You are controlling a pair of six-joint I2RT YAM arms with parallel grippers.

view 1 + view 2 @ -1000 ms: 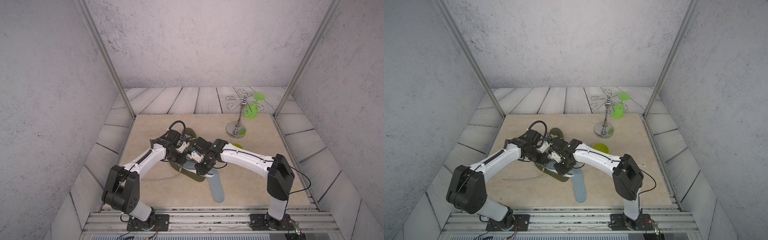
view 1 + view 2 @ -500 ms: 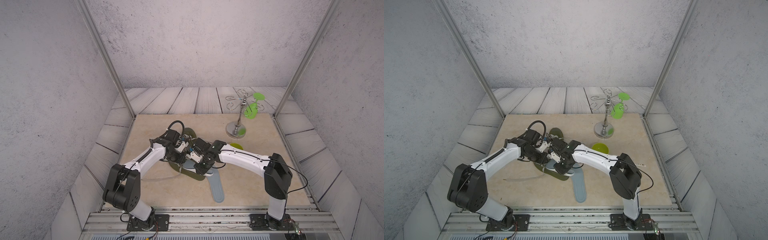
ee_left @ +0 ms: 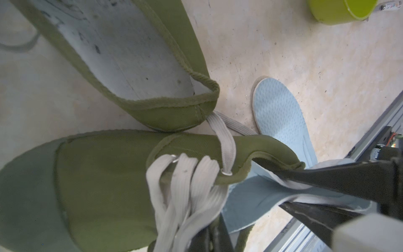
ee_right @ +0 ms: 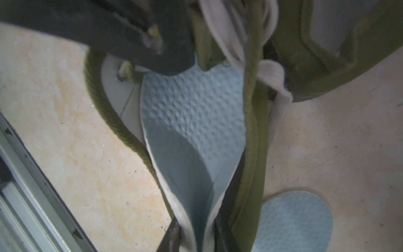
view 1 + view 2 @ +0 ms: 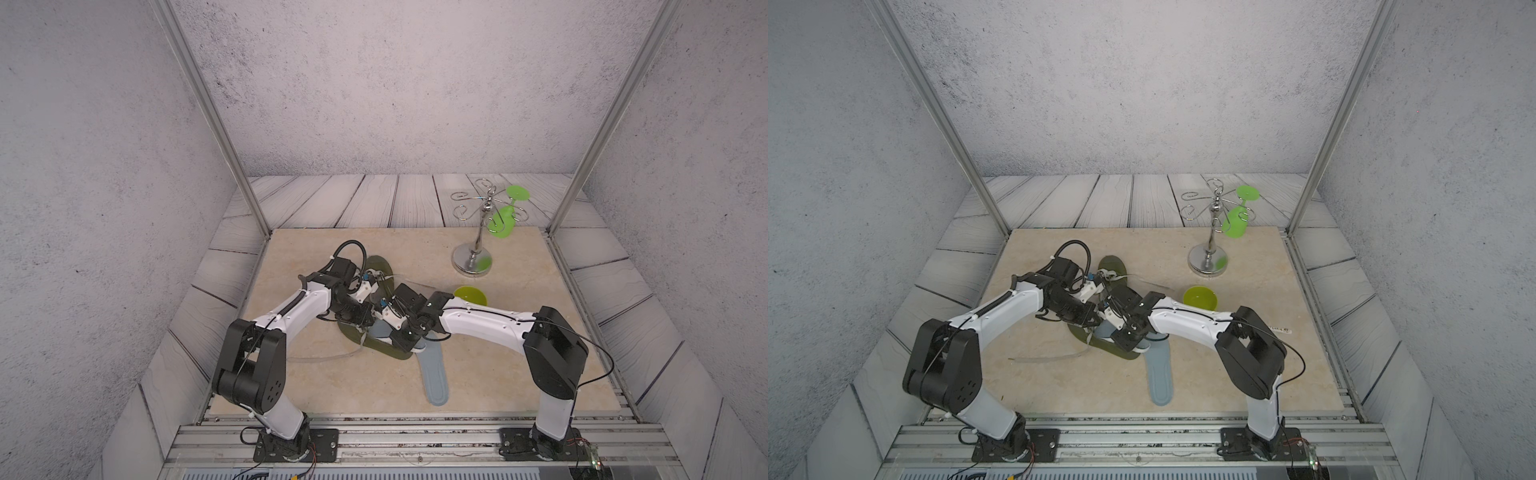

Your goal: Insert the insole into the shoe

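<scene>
An olive green shoe (image 5: 374, 351) (image 3: 98, 185) lies on the beige table, between my two arms. My left gripper (image 5: 368, 322) (image 3: 209, 237) is shut on its laced tongue and holds the mouth up. A light blue insole (image 4: 192, 131) (image 3: 250, 200) is folded lengthwise, its front inside the shoe's mouth. The heel end sticks out, and my right gripper (image 5: 411, 343) (image 4: 196, 237) is shut on it. In the right wrist view a black finger (image 4: 224, 235) presses each side of the fold. The insole's front end is hidden under the tongue.
A second olive shoe (image 5: 376, 270) lies just behind. Another blue insole (image 5: 434, 374) lies flat toward the front rail. A green cup (image 5: 469, 296) sits to the right and a chrome stand (image 5: 473, 257) with a green glass stands at the back right. A loose lace (image 5: 324, 357) trails left.
My right gripper has moved down, with the insole still in it. The left arm has hardly moved.
</scene>
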